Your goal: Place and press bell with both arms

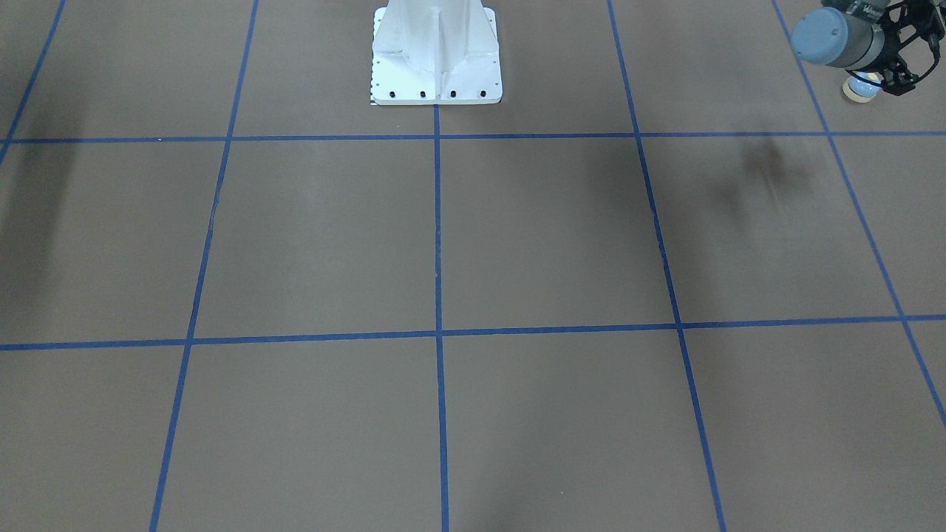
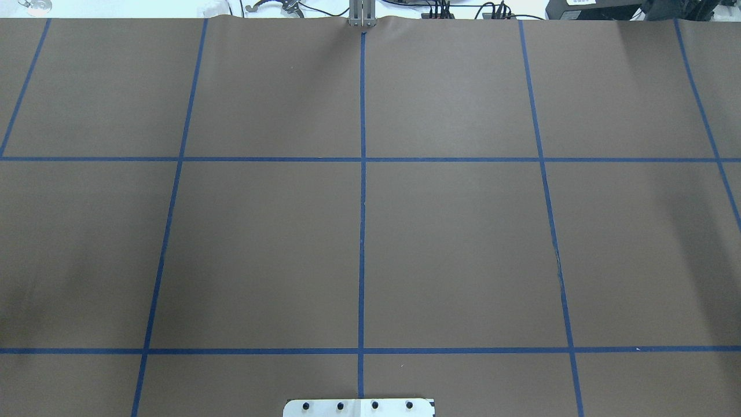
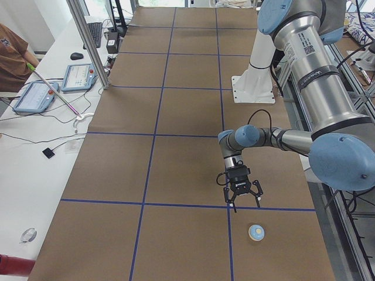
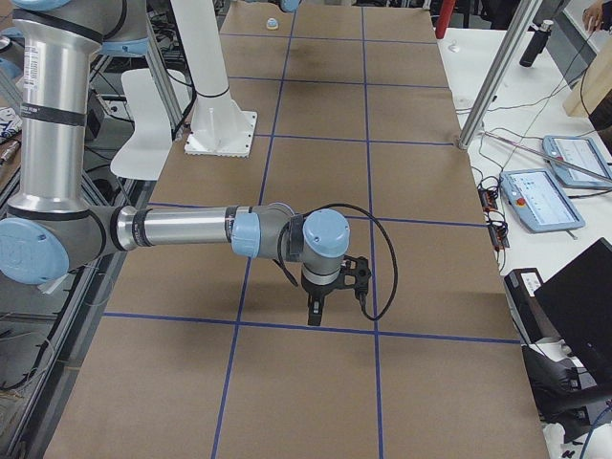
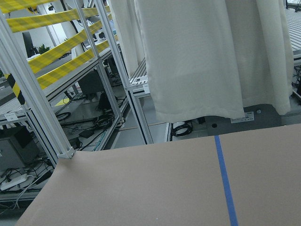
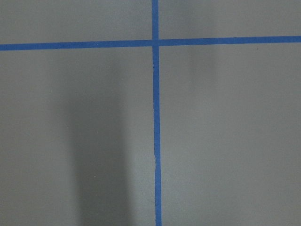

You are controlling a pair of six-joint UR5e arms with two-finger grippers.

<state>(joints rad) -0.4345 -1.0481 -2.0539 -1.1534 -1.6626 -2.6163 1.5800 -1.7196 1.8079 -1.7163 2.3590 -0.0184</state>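
Overhead exterior view: wide table (image 2: 463, 243) covered w/ brown paper, split into big squares by blue tape lines (image 2: 362, 231). A white bolted pedestal (image 1: 436, 52) stands at the middle of the robot-side edge. Along the operators' edge runs a white bench w/ teach pendants (image 3: 82, 77), and a person in a brown shirt (image 3: 12, 52) sits there. The left wrist view looks past the table's left end to white curtains (image 5: 211, 56) & yellow-striped rails (image 5: 61, 52).

The bell (image 3: 256, 233) sits upright on the paper near the corner where the table's left end meets the robot-side edge. It is a small light-blue dome w/ a cream button on top & a cream base ring.

The left arm (image 3: 316, 88) reaches out over that end, wrist bent so the left gripper (image 3: 242, 205) points only slightly down. It hangs above the paper, near the bell on the side toward the table's middle, not touching it, fingers spread wide.

The right arm (image 4: 182, 229) holds its forearm level over the table toward the right end. The right gripper (image 4: 314, 316) points down above a tape line; its fingers are wide apart.
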